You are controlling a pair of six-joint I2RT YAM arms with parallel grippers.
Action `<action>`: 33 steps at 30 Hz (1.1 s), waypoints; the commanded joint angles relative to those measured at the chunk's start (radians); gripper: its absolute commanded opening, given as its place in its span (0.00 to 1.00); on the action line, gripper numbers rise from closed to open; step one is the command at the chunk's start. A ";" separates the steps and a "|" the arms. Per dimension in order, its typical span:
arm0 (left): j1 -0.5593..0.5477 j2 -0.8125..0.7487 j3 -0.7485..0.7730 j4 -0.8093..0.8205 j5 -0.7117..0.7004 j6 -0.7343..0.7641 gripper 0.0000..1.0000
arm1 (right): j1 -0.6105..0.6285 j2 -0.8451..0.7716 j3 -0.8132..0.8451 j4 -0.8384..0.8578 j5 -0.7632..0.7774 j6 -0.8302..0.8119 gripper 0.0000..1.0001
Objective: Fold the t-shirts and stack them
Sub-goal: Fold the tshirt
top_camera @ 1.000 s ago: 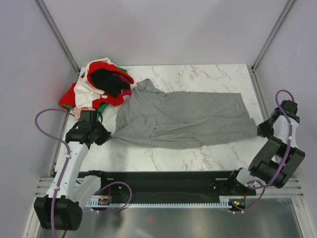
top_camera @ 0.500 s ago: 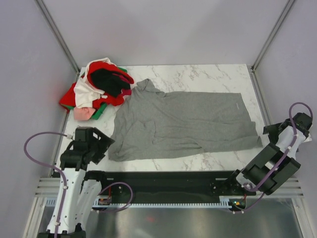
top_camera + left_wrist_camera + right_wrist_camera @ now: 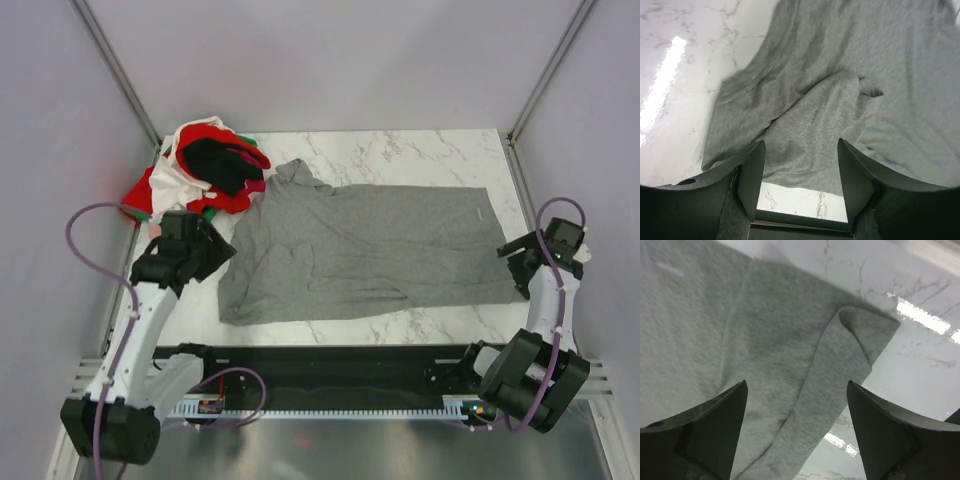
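The heather-grey t-shirt [image 3: 370, 250] lies spread across the marble table [image 3: 420, 155], with a sleeve bunched at its back left. My left gripper [image 3: 218, 252] hovers open at the shirt's left edge. In the left wrist view the grey cloth [image 3: 840, 100] fills the frame beyond the left gripper [image 3: 800, 167], which holds nothing. My right gripper [image 3: 516, 254] hovers open over the shirt's right hem corner. In the right wrist view that folded-over corner [image 3: 860, 335] lies beneath the empty right gripper [image 3: 797, 387]. Other t-shirts, red, white, black and green, sit in a pile [image 3: 205, 170] at the back left.
The pile sits close behind my left arm. A black rail [image 3: 320, 365] runs along the table's near edge. Metal frame posts [image 3: 120, 75] rise at the back corners. Bare marble [image 3: 920, 365] shows right of the shirt's corner.
Both grippers opened and let go of the grey shirt, which settled flatter. Each arm swung outward, then came back to the shirt's left and right edges.
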 commanded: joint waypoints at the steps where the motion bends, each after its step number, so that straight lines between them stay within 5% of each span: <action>1: -0.081 0.153 0.010 0.145 0.022 0.126 0.66 | 0.067 0.007 -0.091 0.049 0.011 0.031 0.86; 9: -0.123 0.317 -0.031 0.286 0.074 0.137 0.64 | 0.069 -0.002 -0.240 0.104 0.032 0.042 0.52; 10: -0.124 0.331 -0.034 0.289 0.076 0.138 0.64 | 0.068 0.001 -0.255 0.116 0.032 0.043 0.38; 15: -0.126 0.337 -0.045 0.292 0.062 0.143 0.63 | 0.069 0.071 -0.272 0.179 0.018 0.024 0.17; 17: -0.126 0.329 -0.057 0.294 0.059 0.132 0.62 | 0.068 0.093 -0.283 0.202 -0.003 0.016 0.00; 24: -0.126 0.300 -0.108 0.308 0.056 0.105 0.62 | 0.069 0.073 -0.280 0.186 -0.046 0.004 0.00; 33: -0.126 0.282 -0.097 0.305 0.076 0.121 0.62 | 0.069 -0.114 -0.161 -0.065 -0.057 0.098 0.00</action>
